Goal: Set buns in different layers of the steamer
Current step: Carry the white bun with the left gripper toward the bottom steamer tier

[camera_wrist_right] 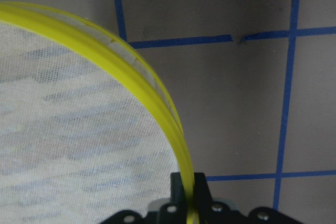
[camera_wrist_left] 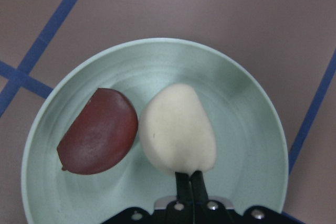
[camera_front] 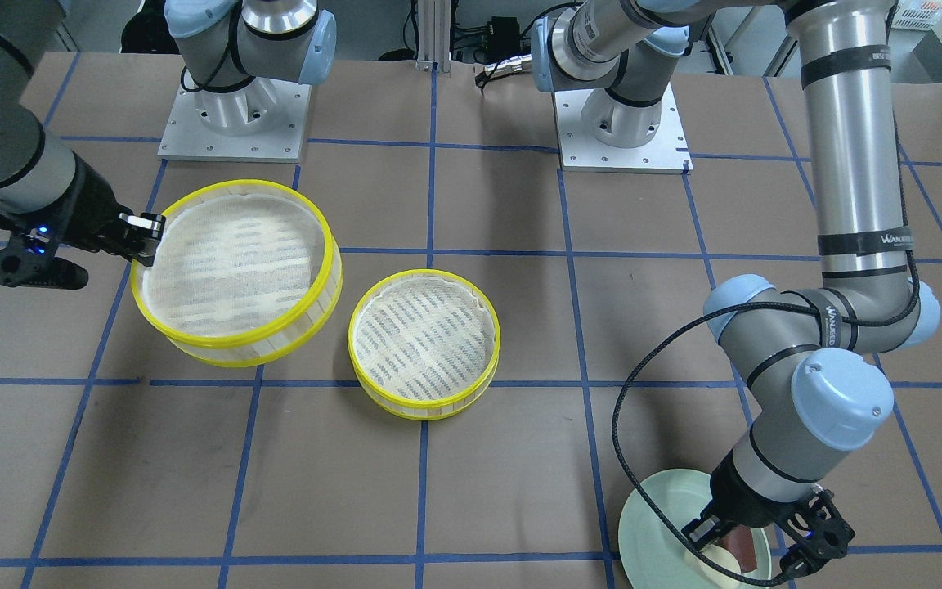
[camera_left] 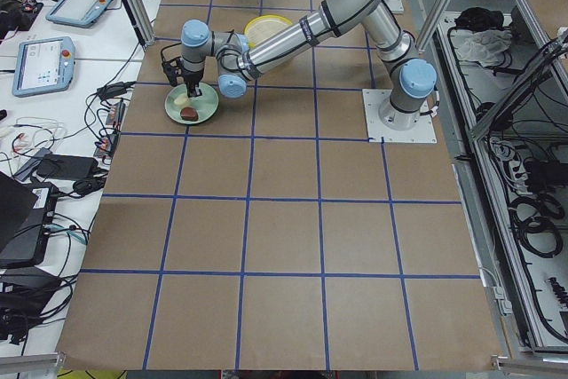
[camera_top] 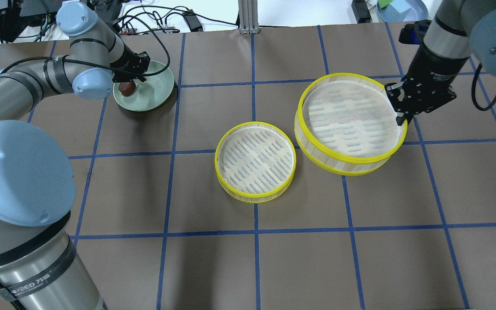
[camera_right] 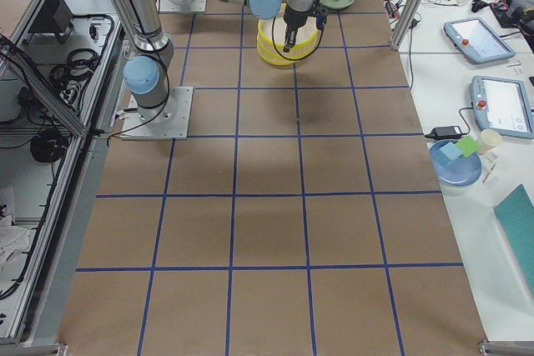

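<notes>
Papered table (camera_top: 360, 258): right gripper (camera_wrist_right: 188, 182) clamped on rim of raised steamer tray (camera_top: 342, 165); left gripper (camera_wrist_left: 190, 179) closed together against cream bun (camera_wrist_left: 176, 127), lower centre; already pinching its edge.

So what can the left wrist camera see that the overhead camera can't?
Only the left wrist camera shows the pale cream bun; overhead it is hidden. Only the overhead camera shows the two steamer trays: the middle tray and the right tray, whose rim the right gripper pinches in its jaws. Both show the green plate and the reddish-brown bun lying on it.
</notes>
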Available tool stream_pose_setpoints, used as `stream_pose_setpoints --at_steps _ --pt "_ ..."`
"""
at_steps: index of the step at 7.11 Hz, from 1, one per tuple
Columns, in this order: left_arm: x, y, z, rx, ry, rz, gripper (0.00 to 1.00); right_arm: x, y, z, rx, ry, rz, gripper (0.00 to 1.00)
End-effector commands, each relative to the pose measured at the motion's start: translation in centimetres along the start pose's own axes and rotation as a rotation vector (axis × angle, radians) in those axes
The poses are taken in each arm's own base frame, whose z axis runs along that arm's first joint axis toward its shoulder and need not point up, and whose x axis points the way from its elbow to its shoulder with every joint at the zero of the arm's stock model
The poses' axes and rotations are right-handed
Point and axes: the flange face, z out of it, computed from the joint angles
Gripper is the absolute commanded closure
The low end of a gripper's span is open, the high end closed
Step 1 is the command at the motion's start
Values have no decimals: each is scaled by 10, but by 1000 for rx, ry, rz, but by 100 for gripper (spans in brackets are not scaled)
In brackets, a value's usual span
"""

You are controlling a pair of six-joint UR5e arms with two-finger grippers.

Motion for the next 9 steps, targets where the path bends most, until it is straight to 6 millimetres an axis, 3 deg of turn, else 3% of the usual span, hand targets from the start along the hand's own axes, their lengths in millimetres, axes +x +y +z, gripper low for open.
stream_pose_setpoints --at_steps 1,3,4,5,7,9 --pt "30 24 -46 -32 -5 8 100 19 0 4 -19 -6 -1 100" --pt "84 69 -88 -33 19 -19 100 19 3 5 -22 -5 -1 100" --pt "109 107 -96 -61 13 -94 100 18 4 5 -21 -3 -2 100" --pt "130 158 -93 -94 4 -123 100 18 4 5 -21 -3 -2 100" --pt "161 222 -118 -115 23 -136 100 17 4 5 -21 -3 -5 100" --pt "182 298 -112 -184 12 -62 100 16 5 6 -24 -3 -7 100"
